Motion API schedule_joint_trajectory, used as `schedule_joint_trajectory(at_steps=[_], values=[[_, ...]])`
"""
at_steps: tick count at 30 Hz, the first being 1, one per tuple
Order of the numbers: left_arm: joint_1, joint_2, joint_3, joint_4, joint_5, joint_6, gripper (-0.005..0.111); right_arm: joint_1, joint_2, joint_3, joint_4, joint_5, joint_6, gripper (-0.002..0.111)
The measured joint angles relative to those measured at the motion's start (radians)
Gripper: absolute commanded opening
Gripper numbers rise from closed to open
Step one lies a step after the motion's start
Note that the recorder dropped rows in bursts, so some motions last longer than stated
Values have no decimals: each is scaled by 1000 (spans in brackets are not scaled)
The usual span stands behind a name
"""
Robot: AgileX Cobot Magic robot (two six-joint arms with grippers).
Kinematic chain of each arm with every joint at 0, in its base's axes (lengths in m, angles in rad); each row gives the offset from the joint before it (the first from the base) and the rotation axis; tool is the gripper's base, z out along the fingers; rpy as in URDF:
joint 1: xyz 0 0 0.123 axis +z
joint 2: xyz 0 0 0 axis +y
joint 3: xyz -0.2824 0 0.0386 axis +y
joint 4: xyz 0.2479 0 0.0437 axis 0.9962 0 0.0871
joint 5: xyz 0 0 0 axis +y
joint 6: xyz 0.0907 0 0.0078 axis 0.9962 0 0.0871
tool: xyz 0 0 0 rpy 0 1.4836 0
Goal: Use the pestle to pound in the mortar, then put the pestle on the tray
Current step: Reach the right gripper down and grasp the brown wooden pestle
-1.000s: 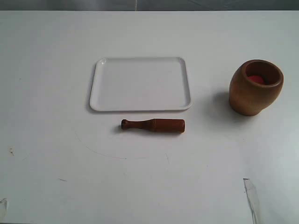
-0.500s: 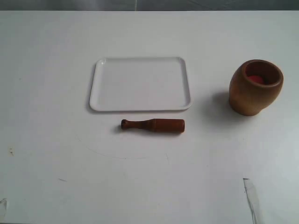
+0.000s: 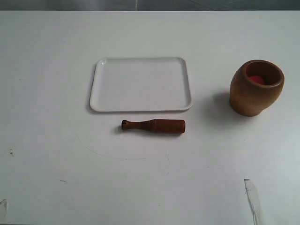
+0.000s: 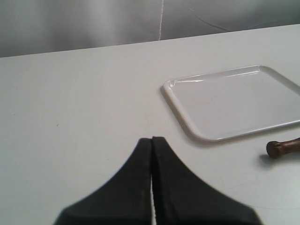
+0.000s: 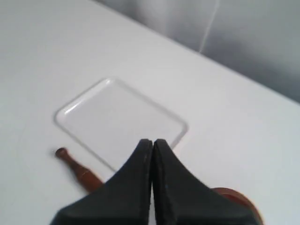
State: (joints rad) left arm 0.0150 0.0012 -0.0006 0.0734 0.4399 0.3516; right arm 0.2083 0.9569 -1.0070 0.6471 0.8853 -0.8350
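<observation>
Pestle (image 3: 153,125) is seen lying flat on the white table (image 3: 47,154), untouched, with its thick end turned toward the right of the exterior view and its small knob toward the left. It is placed just beside the tray (image 3: 140,84), along the long rim nearest the bottom of that view, parallel to it and parted from it by a narrow strip of table. The mortar (image 3: 255,93) is stood upright well to the right of the tray and the pestle, and something red (image 3: 255,79) is shown inside it, under the thick rim. In the left wrist view the left gripper (image 4: 152,140) is seen with its 2 dark jaws pressed together, only a hairline seam being left between them, and nothing is held by it. It is hung above bare table, near a corner of the tray, and the pestle's knob is glimpsed at the picture's edge. In the right wrist view the right gripper (image 5: 152,141) is likewise found closed tight on nothing, raised above the table, with the tray, the pestle and part of the mortar's rim seen around it.
</observation>
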Motion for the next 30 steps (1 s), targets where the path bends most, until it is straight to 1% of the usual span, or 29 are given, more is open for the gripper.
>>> schedule_joint_trajectory(at_steps=[5, 10, 12, 18, 20, 22, 25, 28, 30], values=[[0, 0, 0, 0, 0, 0, 0, 124, 264, -38, 18, 15, -87, 0], [0, 0, 0, 0, 0, 0, 0, 298, 511, -120, 15, -54, -139, 0], [0, 0, 0, 0, 0, 0, 0, 370, 598, -165, -13, -74, -142, 0], [0, 0, 0, 0, 0, 0, 0, 551, 836, -291, -180, -83, -148, 0], [0, 0, 0, 0, 0, 0, 0, 603, 902, -325, -265, -84, -148, 0], [0, 0, 0, 0, 0, 0, 0, 668, 976, -349, -397, -84, -115, 0], [0, 0, 0, 0, 0, 0, 0, 729, 1032, -360, -535, -84, -39, 0], [0, 0, 0, 0, 0, 0, 0, 752, 1050, -360, -558, -80, -10, 0], [0, 0, 0, 0, 0, 0, 0, 757, 1052, -360, -541, -78, -4, 0]])
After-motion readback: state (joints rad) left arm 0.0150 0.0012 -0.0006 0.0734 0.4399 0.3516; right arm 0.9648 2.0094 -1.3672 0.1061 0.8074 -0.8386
